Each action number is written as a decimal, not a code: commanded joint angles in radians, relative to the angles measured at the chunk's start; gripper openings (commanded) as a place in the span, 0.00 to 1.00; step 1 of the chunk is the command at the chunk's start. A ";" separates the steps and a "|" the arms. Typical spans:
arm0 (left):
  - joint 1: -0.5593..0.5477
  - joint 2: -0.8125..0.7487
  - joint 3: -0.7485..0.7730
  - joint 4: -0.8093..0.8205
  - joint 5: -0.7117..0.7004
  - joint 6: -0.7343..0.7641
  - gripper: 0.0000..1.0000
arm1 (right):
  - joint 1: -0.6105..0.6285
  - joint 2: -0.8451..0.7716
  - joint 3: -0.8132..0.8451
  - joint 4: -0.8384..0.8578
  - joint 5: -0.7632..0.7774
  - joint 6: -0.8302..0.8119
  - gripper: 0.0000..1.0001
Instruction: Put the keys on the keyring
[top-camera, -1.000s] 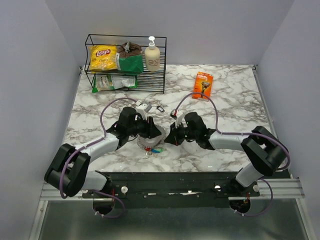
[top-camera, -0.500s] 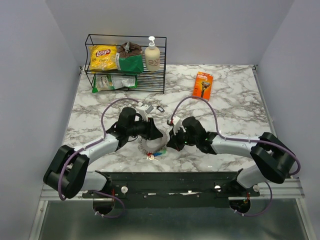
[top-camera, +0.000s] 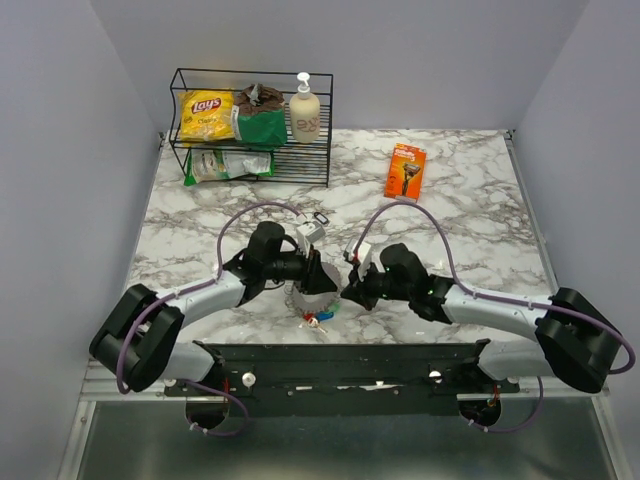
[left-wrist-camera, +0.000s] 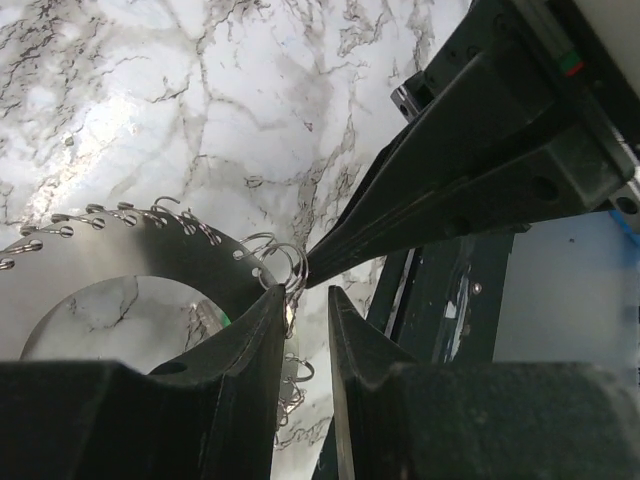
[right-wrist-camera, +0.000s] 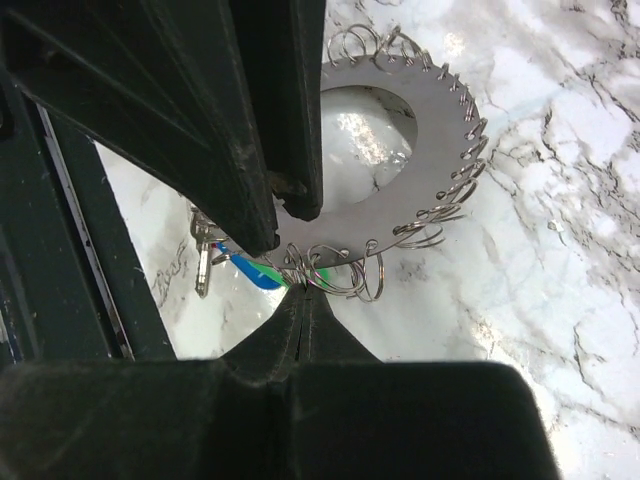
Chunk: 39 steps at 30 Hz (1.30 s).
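Marble-white table (top-camera: 470, 220) underneath, with left arm (top-camera: 200, 295) and right arm (top-camera: 490, 305) both stretched low and inward from the near-edge bases, wrists turned toward each other, tips almost meeting at centre. Between those tips, silvery keyring (right-wrist-camera: 415, 195): a flat toothed disc with a round hole, so no long axis to line up, only a rim. Resting on the table or lifted off it, cannot tell. Astride that rim, left end effector (left-wrist-camera: 305, 300), spread only to a slit, with the rim edge and one wire loop (right-wrist-camera: 345, 270) inside the slit and pads not seen to touch. Opposite it, right end effector (right-wrist-camera: 303, 295), pressed together to a point, nose against the same stretch of rim, so about equally near. Just under that spot, toward the bases, coloured keys (right-wrist-camera: 255, 272) in a bunch. Likely crux of the coming move: getting the left end effector's grip on the rim.
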 joint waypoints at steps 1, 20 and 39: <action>-0.026 0.046 0.043 -0.023 0.053 0.071 0.33 | 0.014 -0.052 -0.027 0.030 -0.010 -0.057 0.01; -0.065 0.128 0.143 -0.123 0.119 0.161 0.37 | 0.020 -0.102 -0.052 0.025 -0.045 -0.043 0.01; -0.086 0.186 0.191 -0.215 0.048 0.220 0.29 | 0.018 -0.110 -0.055 0.022 -0.033 -0.040 0.01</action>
